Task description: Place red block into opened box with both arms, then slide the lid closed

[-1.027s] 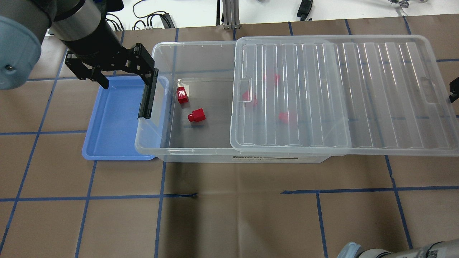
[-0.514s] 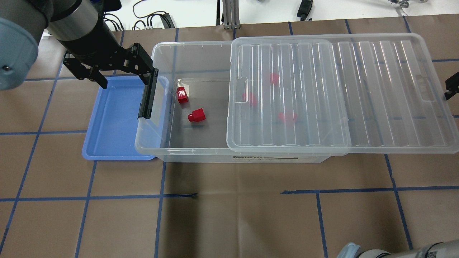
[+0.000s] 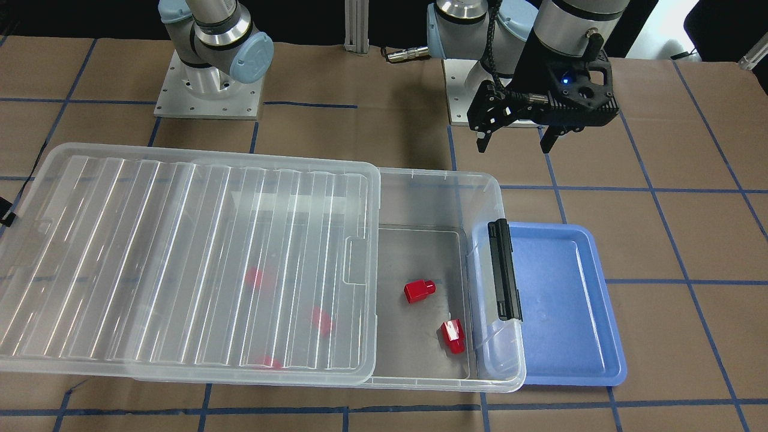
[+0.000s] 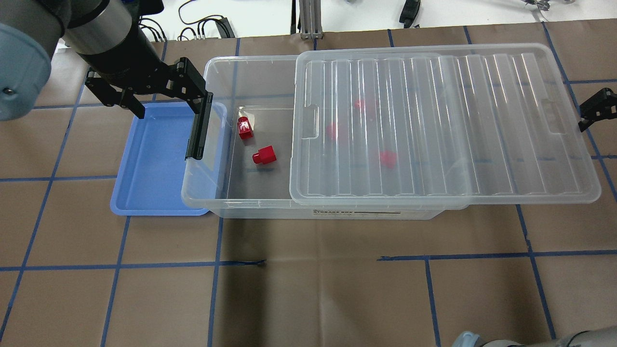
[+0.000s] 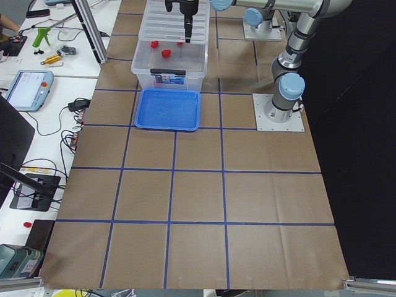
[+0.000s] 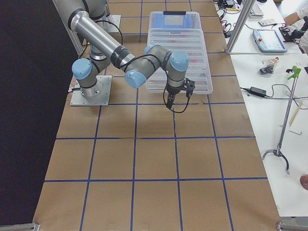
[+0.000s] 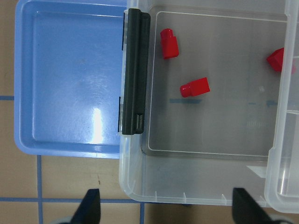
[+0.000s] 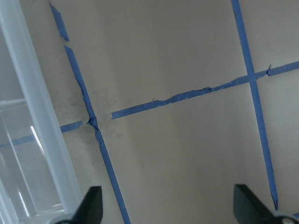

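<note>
Two red blocks (image 4: pixel 264 155) lie in plain sight on the floor of the box (image 4: pixel 202 195), in the strip left uncovered near its black latch bar (image 4: pixel 197 130). One rests on its side with its stub toward the latch. The other sits close to the latch-end wall, with glare on its top face. Of three more, one shows partly past the lid's edge in the left wrist view; the other two we make out only as blurred red patches through the ribbed lid (image 4: pixel 434 125) — their shape and pose cannot be read.

The lid rests on the box's rim, covers the greater part of it and overhangs the end away from the latch. A blue tray (image 4: pixel 149 164) lies just beside the latch end, and the box's rim overlaps its edge from above.

The left gripper (image 3: pixel 514 144) hangs above the tray's far side, fingers spread wide with nothing between them. Of the right gripper (image 8: pixel 168 212) the overhead view shows only a black corner, cut off at the frame's edge, just beside the lid's short end — we cannot tell whether it touches. Its wrist view shows both fingertips spread apart over the bare table (image 4: pixel 308 289).
</note>
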Robot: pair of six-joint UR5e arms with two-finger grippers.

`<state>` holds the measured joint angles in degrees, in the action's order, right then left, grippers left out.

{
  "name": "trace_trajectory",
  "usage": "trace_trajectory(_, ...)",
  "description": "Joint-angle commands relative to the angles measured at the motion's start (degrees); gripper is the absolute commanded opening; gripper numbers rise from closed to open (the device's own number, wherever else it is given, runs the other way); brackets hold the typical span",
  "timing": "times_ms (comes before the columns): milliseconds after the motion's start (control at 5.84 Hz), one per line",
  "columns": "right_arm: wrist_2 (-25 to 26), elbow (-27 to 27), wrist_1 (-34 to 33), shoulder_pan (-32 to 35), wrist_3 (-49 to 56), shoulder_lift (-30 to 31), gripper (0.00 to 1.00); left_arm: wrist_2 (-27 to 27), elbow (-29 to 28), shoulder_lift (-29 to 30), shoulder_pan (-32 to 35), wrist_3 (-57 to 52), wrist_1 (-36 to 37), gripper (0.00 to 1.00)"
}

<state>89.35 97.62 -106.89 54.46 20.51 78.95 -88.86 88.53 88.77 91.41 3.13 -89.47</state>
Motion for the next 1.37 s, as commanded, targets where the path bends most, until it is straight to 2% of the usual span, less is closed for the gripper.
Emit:
trace_trajectory(0, -0.05, 0.03, 0.19, 2.04, -0.12, 0.06, 1.0, 0.0, -0.02, 0.0, 0.0, -0.05, 0.0, 1.0)
trace_trajectory(856, 0.12, 0.03, 0.28, 10.56, -5.29, 0.85, 1.0, 0.0, -0.02, 0.0, 0.0, -0.14, 0.0, 1.0)
trace_trajectory(1198, -0.05, 0.03, 0.8, 11.11, -5.39, 0.94, 1.0, -0.08, -0.02, 0.09, 0.0, -0.05, 0.09, 1.0)
